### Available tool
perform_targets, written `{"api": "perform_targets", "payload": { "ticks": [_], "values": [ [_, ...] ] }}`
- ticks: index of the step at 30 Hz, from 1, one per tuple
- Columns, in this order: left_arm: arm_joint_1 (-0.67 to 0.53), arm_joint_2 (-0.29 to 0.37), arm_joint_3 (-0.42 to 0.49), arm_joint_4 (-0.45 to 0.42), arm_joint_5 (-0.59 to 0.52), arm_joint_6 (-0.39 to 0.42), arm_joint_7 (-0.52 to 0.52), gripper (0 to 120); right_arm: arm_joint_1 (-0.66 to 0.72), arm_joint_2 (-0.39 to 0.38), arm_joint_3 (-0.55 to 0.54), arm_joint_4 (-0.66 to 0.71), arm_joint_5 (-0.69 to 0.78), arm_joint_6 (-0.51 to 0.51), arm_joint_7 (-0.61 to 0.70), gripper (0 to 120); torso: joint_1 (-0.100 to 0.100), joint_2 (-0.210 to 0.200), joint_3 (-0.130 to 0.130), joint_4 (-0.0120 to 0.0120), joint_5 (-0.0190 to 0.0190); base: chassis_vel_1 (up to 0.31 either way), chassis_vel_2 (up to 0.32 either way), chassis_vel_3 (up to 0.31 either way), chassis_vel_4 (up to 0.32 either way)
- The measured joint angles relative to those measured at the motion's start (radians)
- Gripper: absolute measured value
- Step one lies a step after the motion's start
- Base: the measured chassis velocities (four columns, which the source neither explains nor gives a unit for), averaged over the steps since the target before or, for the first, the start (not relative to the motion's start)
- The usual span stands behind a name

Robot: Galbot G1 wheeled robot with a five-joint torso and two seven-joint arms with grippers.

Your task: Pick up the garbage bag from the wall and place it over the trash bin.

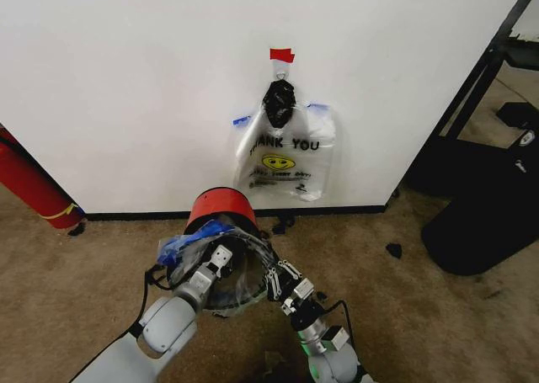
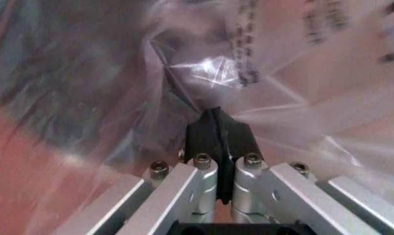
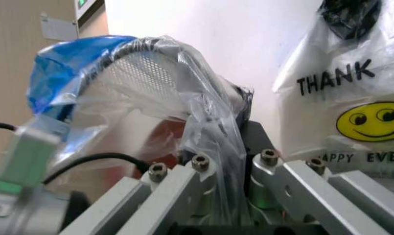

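Head view shows the wall [image 1: 168,80] behind, with the bunch of bags [image 1: 285,151] hanging on it under a black knot [image 1: 279,103] and red tape [image 1: 282,55]. On the carpet [image 1: 67,265] before it stands the trash bin [image 1: 221,210], the garbage bag [image 1: 215,257] draped over its mouth. Left gripper [image 2: 218,128] is shut inside the bin's mouth, pushing the bag's film down into it; right gripper [image 1: 274,278] pinches bag film at the near right rim
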Motion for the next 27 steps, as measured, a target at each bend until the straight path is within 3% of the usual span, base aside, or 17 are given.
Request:
{"api": "perform_targets", "payload": {
  "ticks": [9,20,27],
  "values": [
    [-0.016,-0.008,0.009,0.004,-0.012,0.001,-0.031,0,-0.007,0.008,-0.004,-0.013,0.004,0.004,-0.001,1,0.000,0.000,0.000,0.0000,0.0000,0.000,0.000,0.000,0.000],
    [0.046,0.002,0.016,-0.095,-0.054,-0.013,0.058,0,0.041,0.054,0.020,-0.083,0.018,0.014,0.003,1,0.000,0.000,0.000,0.0001,0.0001,0.000,0.000,0.000,0.000],
    [-0.020,-0.008,0.012,-0.004,-0.034,-0.036,0.011,0,0.017,0.052,-0.004,-0.057,0.007,0.007,-0.012,1,0.000,0.000,0.000,0.0002,-0.0007,0.000,0.000,0.000,0.000]
  ]
}}
